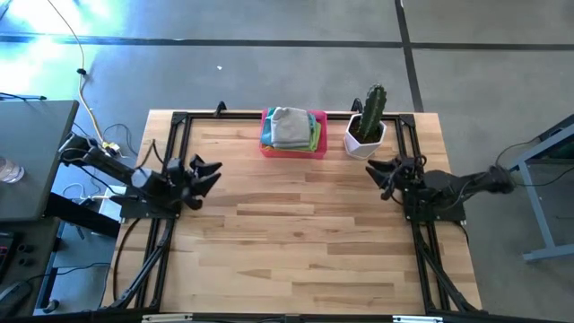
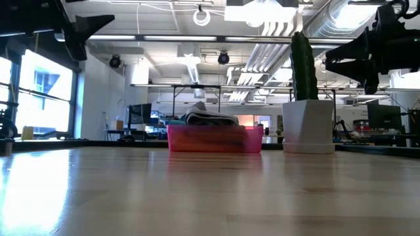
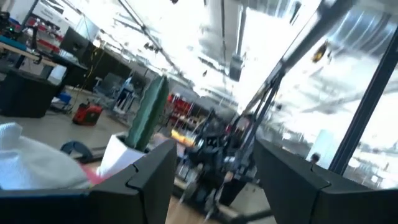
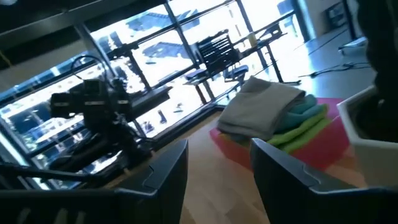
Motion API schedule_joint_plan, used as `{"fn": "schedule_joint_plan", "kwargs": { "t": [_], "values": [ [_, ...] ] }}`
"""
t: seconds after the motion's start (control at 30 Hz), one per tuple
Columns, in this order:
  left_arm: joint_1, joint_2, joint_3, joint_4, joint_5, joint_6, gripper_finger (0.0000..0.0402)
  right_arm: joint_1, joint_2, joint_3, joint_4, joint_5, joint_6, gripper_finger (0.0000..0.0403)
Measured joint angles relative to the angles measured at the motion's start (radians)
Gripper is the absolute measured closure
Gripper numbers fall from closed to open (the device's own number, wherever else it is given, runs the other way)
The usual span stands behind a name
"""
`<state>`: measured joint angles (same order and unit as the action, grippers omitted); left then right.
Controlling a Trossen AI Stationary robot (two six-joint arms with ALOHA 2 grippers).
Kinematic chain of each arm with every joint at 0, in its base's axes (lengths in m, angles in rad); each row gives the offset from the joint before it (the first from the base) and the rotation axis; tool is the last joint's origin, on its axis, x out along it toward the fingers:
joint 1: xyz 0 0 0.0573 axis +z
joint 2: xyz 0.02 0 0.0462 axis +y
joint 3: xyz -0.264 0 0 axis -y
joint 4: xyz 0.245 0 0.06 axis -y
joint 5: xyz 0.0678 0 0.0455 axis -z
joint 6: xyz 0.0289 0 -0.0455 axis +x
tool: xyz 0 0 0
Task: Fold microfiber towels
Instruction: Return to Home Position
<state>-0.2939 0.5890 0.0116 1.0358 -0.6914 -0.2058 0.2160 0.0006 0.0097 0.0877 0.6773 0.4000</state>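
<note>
A stack of folded microfiber towels, grey on top with light blue and lime green below, lies in a pink tray at the table's far middle. It also shows in the right wrist view and the low view. My left gripper is open and empty, raised over the table's left side. My right gripper is open and empty, raised over the right side, near the cactus pot.
A cactus in a white pot stands right of the tray at the far edge. Black frame rails run along the table's left, right and far sides. Bare wood spreads across the middle and near part.
</note>
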Motion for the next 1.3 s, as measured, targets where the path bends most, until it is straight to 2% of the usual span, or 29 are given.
{"fn": "schedule_joint_plan", "kwargs": {
  "t": [0.27, 0.6, 0.83, 1.3],
  "values": [
    [0.083, -0.153, 0.000, -0.002, 0.000, 0.000, 0.0195, -0.160, 0.000, 0.000, -0.004, 0.000, 0.000, 0.0238],
    [0.334, -0.299, 0.000, -0.002, 0.000, 0.000, 0.0195, -0.401, 0.000, 0.000, -0.004, 0.000, 0.000, 0.0238],
    [0.496, -0.377, 0.000, -0.003, -0.002, 0.000, 0.0195, -0.576, 0.000, -0.001, -0.006, 0.000, 0.000, 0.0238],
    [0.719, -0.489, -0.001, -0.002, -0.005, 0.000, 0.0195, -0.836, 0.000, -0.001, -0.012, 0.000, 0.000, 0.0238]
  ]
}}
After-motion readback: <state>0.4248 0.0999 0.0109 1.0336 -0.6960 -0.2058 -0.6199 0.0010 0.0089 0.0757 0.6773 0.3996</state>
